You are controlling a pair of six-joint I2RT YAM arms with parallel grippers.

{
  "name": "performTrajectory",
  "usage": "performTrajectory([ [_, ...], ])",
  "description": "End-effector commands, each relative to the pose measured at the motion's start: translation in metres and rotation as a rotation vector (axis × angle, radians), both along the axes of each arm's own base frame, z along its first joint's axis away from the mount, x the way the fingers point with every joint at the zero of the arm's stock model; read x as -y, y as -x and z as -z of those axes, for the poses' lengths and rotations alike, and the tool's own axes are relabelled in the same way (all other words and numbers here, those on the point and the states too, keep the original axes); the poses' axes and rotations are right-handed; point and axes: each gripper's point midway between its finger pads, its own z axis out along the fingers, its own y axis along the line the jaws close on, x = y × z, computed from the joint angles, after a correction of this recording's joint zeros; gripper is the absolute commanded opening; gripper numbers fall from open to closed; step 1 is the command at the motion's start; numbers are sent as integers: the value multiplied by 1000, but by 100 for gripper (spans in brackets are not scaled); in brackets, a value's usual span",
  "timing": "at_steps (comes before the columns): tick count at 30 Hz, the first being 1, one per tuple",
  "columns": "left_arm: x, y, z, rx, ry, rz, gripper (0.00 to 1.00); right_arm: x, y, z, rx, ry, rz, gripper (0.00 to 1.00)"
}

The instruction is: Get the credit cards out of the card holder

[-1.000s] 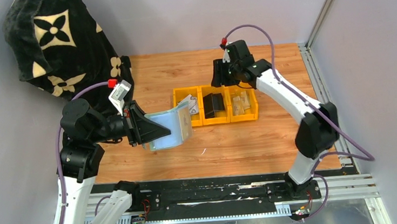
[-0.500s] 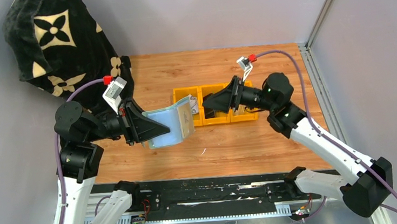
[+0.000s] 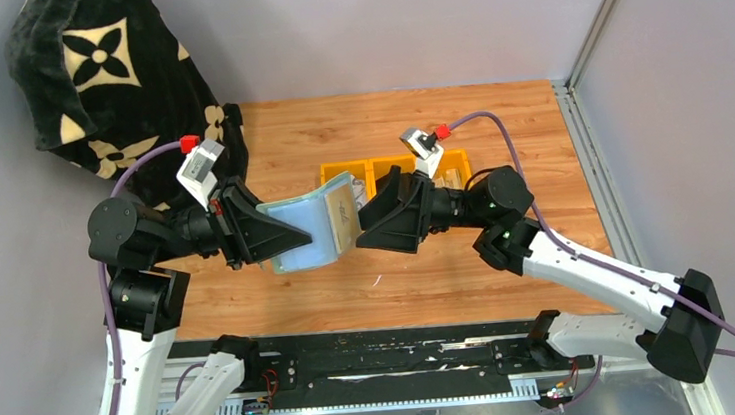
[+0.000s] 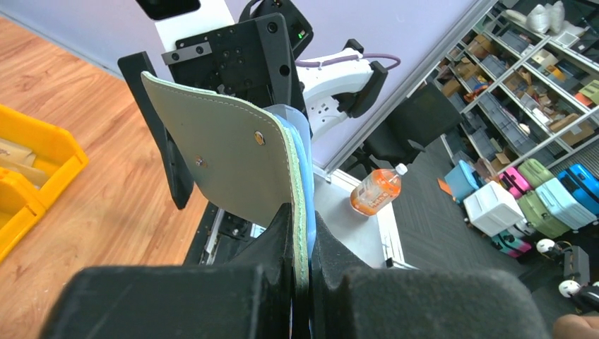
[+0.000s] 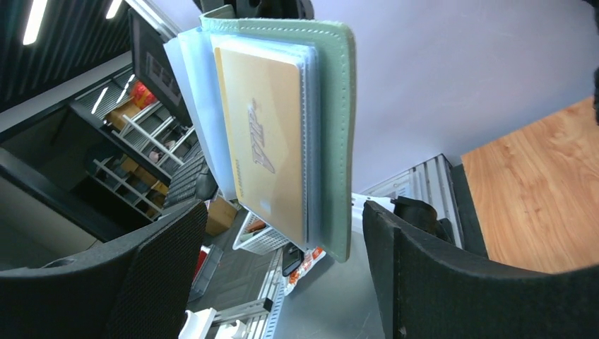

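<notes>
The card holder (image 3: 311, 235), sage green with pale blue pockets, hangs in the air above the table, curved and open. My left gripper (image 3: 284, 243) is shut on its left edge; in the left wrist view the left gripper (image 4: 301, 220) pinches the holder's (image 4: 226, 152) green edge. A tan-gold credit card (image 3: 342, 212) sits in the pocket at the free end. My right gripper (image 3: 364, 236) is open just right of that end. In the right wrist view the holder (image 5: 332, 106) and gold card (image 5: 265, 134) stand just beyond the spread fingers of the right gripper (image 5: 282, 212), untouched.
Three yellow bins (image 3: 456, 175) sit on the wooden table behind the right gripper, partly hidden by it; the bins (image 4: 35, 169) also show in the left wrist view. A black cloth with cream flower prints (image 3: 101, 80) hangs at the back left.
The right arm swung from above the yellow bins up and left to the holder's free end, and its jaws opened wide. The left arm shifted slightly, still holding the holder.
</notes>
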Motion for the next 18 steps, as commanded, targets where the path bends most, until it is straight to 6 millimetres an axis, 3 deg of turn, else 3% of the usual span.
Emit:
performTrajectory([
  [1, -2, 11, -15, 51, 26, 20, 0, -3, 17, -19, 46, -102, -61, 84],
  [3, -2, 11, -16, 54, 28, 21, 0, -4, 21, -24, 44, -128, -79, 83],
  [5, -2, 12, -16, 55, 29, 20, 0, -5, 22, -26, 38, -141, -91, 74],
  [7, -2, 12, -14, 56, 27, 21, 0, -5, 21, -27, 33, -140, -90, 60],
  [10, -2, 10, -6, 46, 9, 16, 1, -1, 23, -29, 46, -133, -80, 29],
  [13, -2, 3, 14, 16, -40, -3, 32, 3, 22, -29, 82, -78, -45, 3],
  [18, -4, -2, 30, 54, -97, -43, 83, 10, 12, -11, 213, 172, 66, 0],
])
